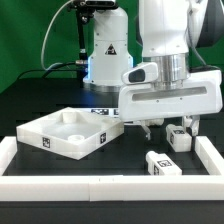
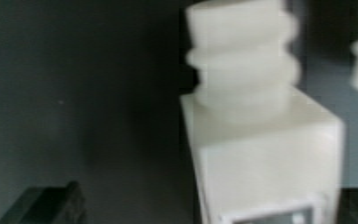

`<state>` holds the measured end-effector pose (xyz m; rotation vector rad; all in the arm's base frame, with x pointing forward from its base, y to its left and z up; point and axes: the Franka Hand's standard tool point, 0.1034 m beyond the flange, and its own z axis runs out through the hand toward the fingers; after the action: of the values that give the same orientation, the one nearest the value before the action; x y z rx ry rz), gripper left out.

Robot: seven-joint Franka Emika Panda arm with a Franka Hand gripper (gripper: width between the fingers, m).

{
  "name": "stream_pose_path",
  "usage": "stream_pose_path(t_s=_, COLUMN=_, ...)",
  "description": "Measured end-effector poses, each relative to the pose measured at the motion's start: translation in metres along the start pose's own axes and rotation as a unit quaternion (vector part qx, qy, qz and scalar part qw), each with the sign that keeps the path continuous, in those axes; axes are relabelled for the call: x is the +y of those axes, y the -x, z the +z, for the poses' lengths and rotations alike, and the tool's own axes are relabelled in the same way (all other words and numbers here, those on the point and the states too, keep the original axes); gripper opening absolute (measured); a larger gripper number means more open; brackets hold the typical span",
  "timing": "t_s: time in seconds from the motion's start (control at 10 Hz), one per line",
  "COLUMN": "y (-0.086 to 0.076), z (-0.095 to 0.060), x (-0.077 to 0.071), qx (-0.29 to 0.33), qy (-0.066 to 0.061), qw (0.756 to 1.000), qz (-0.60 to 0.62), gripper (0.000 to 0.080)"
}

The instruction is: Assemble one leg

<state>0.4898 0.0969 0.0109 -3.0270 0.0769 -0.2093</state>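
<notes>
Hovering low over the black table (image 1: pixel 115 165), to the exterior view's right of the large white square tray-like plastic tabletop (image 1: pixel 70 135): white two-finger gripper (image 1: pixel 169 125) on the white robot arm (image 1: pixel 165 40), pointing straight down. Dark fingers (image 1: pixel 148 126) spread apart, closed on nothing. Lying on its side on the table between and just below those fingers, apart from the tabletop on its exterior-view right: small stubby white plastic leg (image 1: pixel 178 137) with black-and-white square tags on its faces. Filling the wrist view close up and blurred: that leg (image 2: pixel 247 130), ridged peg end above a plain blocky body, dark table behind. Touch between fingers and leg not to be made out. Lying nearer the camera than the tabletop's right corner, clear of it: second leg (image 1: pixel 163 162), white and tagged alike. Tucked just behind the tabletop: thin flat white marker board (image 1: pixel 103 113) with printed tags. Along the front and part of both sides, open at the back: low white border wall (image 1: pixel 110 185).
</notes>
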Motion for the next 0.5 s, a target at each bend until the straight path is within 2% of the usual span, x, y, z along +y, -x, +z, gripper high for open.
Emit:
stream_pose_path(t_s=0.2, y=0.0007, z=0.0037, x=-0.0007, qx=-0.002, qy=0.0, qw=1.0, qz=0.004, gripper=0.0648)
stream_pose_path(t_s=0.3, y=0.0011, z=0.0039, x=-0.0006, qx=-0.002, qy=0.0, qw=1.0, qz=0.004, gripper=0.0525)
stream_pose_path(t_s=0.4, y=0.0012, z=0.004, x=-0.0005, qx=-0.003, qy=0.0, qw=1.0, qz=0.004, gripper=0.0525)
stream_pose_path(t_s=0.5, y=0.0013, z=0.004, x=-0.0005, qx=-0.003, qy=0.0, qw=1.0, qz=0.004, gripper=0.0386)
